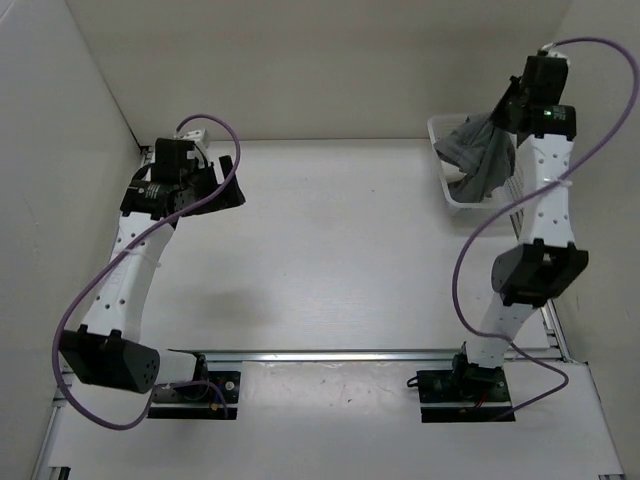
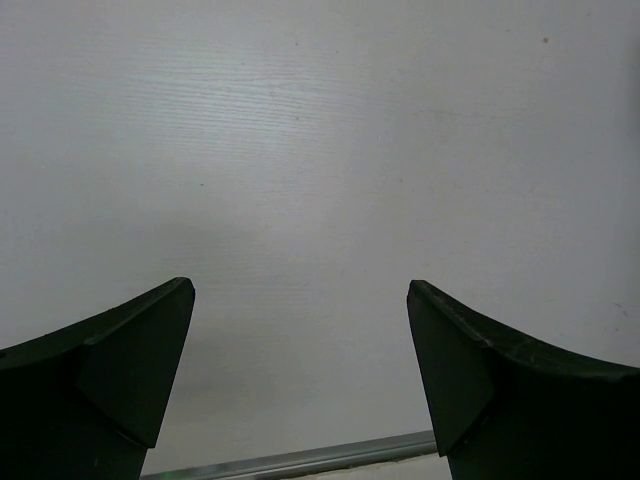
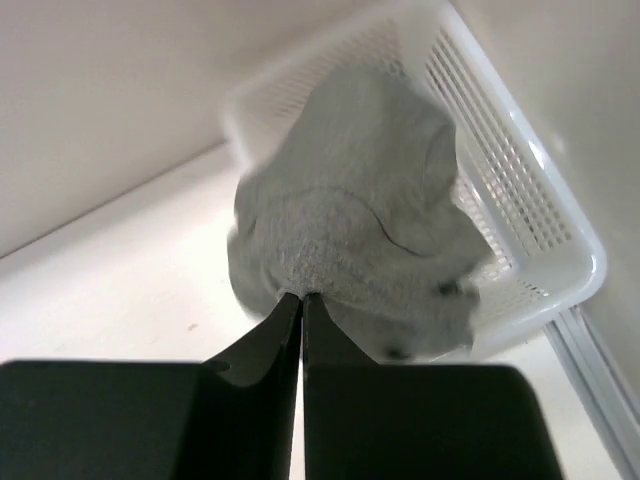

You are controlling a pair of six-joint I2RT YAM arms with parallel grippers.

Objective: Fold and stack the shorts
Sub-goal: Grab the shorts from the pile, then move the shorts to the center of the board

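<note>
Surface: a white, faintly wood-grained table (image 1: 330, 250), boxed in by plain pale walls (image 1: 300, 60) at the far side and on both flanks.

Shorts: the soft dark grey fabric shorts (image 1: 485, 160) hang as one bunched clump at about 2 o'clock in the top view. The upper end is lifted and the lower folds trail down into the basket. In the right wrist view the cloth (image 3: 350, 230) fills the middle, crumpled and slightly blurred.

Right gripper: the black two-finger right gripper (image 3: 302, 298) has its fingers pressed together, with a fold of the shorts pinched at their tips.

Basket: a white plastic mesh basket (image 1: 447, 195) sits at 2 o'clock, close to the right wall and directly under the hanging shorts.

Left gripper: the black left gripper (image 2: 298, 287) is at 10 o'clock in the top view (image 1: 215, 190), well apart from the shorts. Its fingers are spread wide over bare table and hold nothing.

Rail: a silver metal rail (image 1: 350, 355) crosses the table at 6 o'clock, just ahead of the arm bases.

Cables: purple cables (image 1: 460, 280) loop along each arm.
</note>
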